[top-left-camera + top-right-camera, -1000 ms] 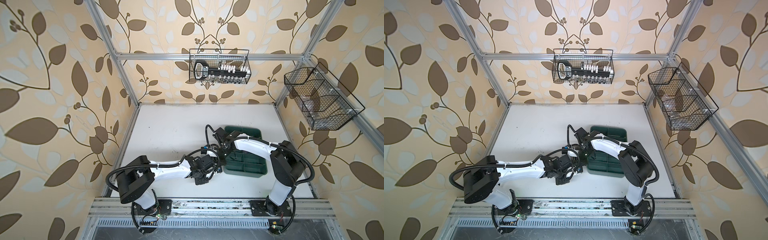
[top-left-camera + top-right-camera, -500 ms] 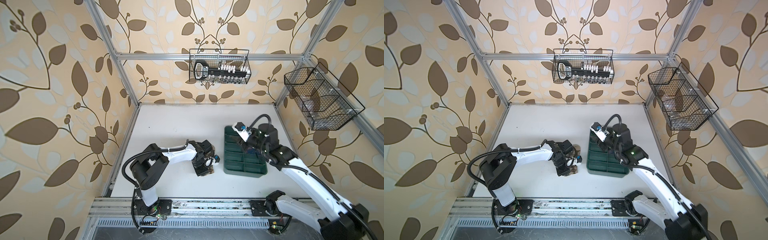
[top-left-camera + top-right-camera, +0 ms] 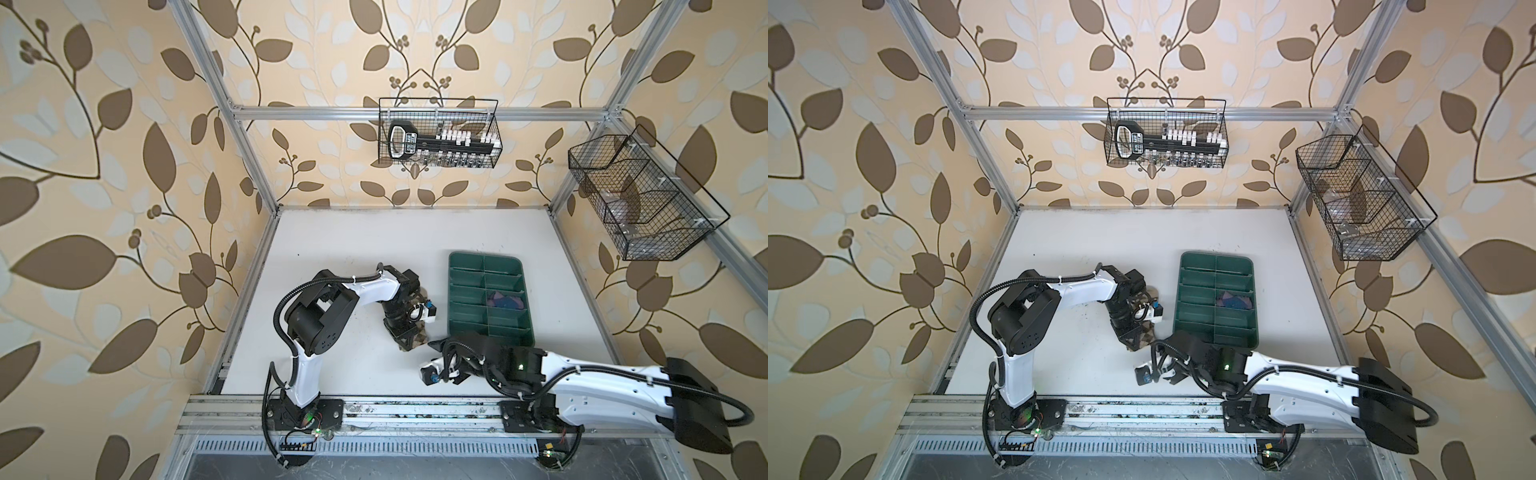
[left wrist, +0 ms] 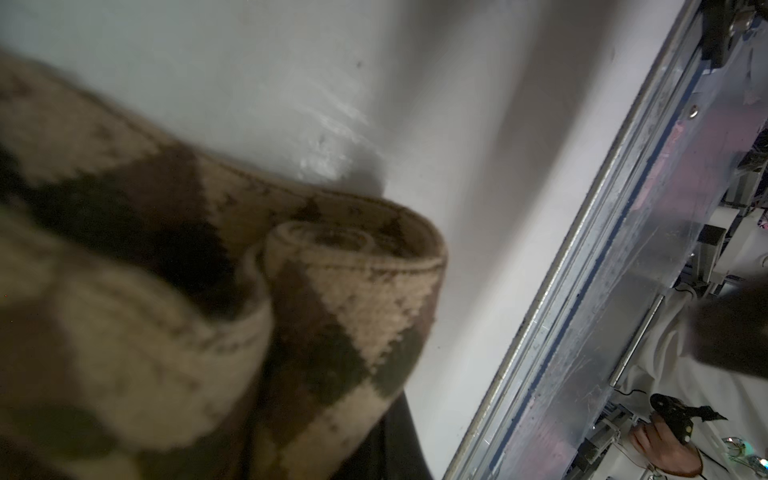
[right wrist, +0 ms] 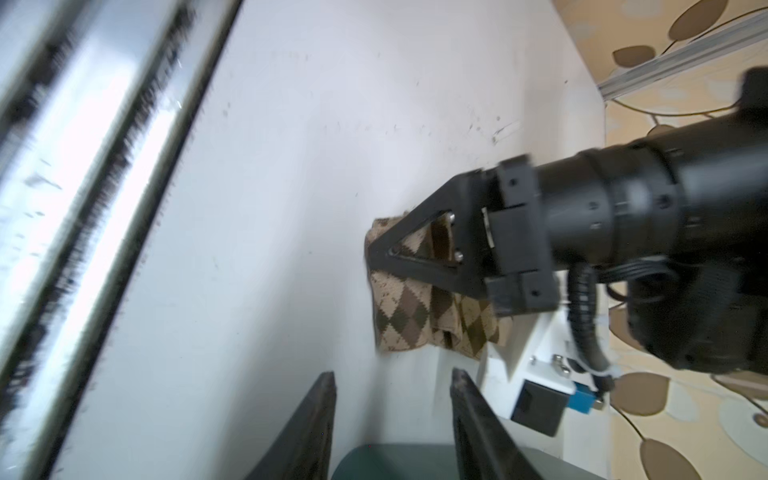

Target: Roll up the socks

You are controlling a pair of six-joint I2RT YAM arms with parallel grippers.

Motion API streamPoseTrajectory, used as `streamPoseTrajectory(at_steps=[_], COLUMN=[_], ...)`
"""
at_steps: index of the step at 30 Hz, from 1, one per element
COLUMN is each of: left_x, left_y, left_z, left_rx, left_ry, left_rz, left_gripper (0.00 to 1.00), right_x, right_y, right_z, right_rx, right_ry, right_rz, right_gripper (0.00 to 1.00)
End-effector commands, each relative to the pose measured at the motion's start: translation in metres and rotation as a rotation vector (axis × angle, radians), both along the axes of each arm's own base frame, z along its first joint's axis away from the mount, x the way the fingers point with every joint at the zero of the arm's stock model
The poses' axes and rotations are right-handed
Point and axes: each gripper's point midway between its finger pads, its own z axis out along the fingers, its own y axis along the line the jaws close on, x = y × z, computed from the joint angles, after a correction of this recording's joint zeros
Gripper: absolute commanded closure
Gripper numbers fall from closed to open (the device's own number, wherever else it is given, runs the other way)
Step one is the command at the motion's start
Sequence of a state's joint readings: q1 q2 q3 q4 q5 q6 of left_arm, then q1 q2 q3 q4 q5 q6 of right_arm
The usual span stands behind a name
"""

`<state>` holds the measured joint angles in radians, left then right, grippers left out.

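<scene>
The tan argyle sock [image 3: 420, 337] [image 3: 1148, 337] lies partly rolled on the white table just left of the green tray. My left gripper [image 3: 409, 338] [image 3: 1136, 338] [image 5: 374, 253] is shut on it from above. In the left wrist view the sock fills the lower left of the frame and hides most of the jaws. The purple sock [image 3: 505, 300] [image 3: 1235, 300] sits bunched in a right-hand compartment of the tray. My right gripper [image 3: 440, 345] [image 3: 1163, 345] [image 5: 392, 378] stands open and empty over the tray's near left corner, pointing at the tan sock.
The green divided tray [image 3: 490, 334] [image 3: 1214, 337] [image 5: 395, 461] lies right of centre. The aluminium rail [image 3: 374, 409] [image 4: 582, 291] runs along the front edge. One wire basket [image 3: 438, 133] hangs on the back wall, another [image 3: 640, 199] on the right wall.
The right arm has swung from the tray's far end to its near left corner, and its jaws have opened. The left arm has folded back, still shut on the tan sock.
</scene>
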<state>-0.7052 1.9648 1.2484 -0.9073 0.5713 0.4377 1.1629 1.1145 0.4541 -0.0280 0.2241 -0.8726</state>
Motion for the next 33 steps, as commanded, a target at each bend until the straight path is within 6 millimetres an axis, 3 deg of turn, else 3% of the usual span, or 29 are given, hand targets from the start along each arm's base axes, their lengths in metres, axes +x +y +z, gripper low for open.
streamPoseTrajectory(at_steps=[1, 5, 11, 15, 17, 20, 24, 28, 31, 33], left_x=[-0.002, -0.001, 0.000, 0.004, 0.010, 0.018, 0.027, 0.039, 0.048, 0.054], left_y=[0.001, 0.002, 0.002, 0.002, 0.003, 0.005, 0.014, 0.035, 0.056, 0.075], left_z=[0.004, 0.003, 0.004, 0.011, 0.015, 0.025, 0.044, 0.074, 0.108, 0.133], left_rx=[-0.003, -0.001, -0.006, -0.014, -0.011, -0.021, -0.019, -0.004, -0.029, -0.051], left_ry=[0.027, 0.029, 0.023, -0.016, -0.064, -0.142, -0.274, -0.468, -0.667, -0.826], left_rz=[-0.001, 0.002, 0.006, 0.009, 0.017, 0.035, 0.072, 0.137, 0.240, 0.335], left_gripper=[1.00, 1.00, 1.00, 1.00, 1.00, 0.86, 0.68, 0.61, 0.58, 0.49], right_x=[0.035, 0.048, 0.060, 0.063, 0.063, 0.057, 0.042, 0.019, 0.004, -0.005], right_y=[0.018, 0.029, 0.036, 0.030, 0.028, 0.027, 0.024, 0.019, 0.017, 0.018], right_z=[0.012, -0.015, -0.039, -0.053, -0.054, -0.054, -0.058, -0.060, -0.058, -0.053], right_rx=[0.054, -0.001, -0.027, -0.086, -0.093, -0.096, -0.128, -0.176, -0.203, -0.204], right_ry=[-0.152, -0.109, -0.071, -0.018, -0.001, 0.045, 0.161, 0.299, 0.409, 0.523], right_rz=[-0.071, -0.075, -0.086, -0.109, -0.119, -0.110, -0.071, -0.021, 0.017, 0.011], right_gripper=[0.54, 0.53, 0.58, 0.79, 0.84, 0.98, 1.00, 1.00, 1.00, 1.00])
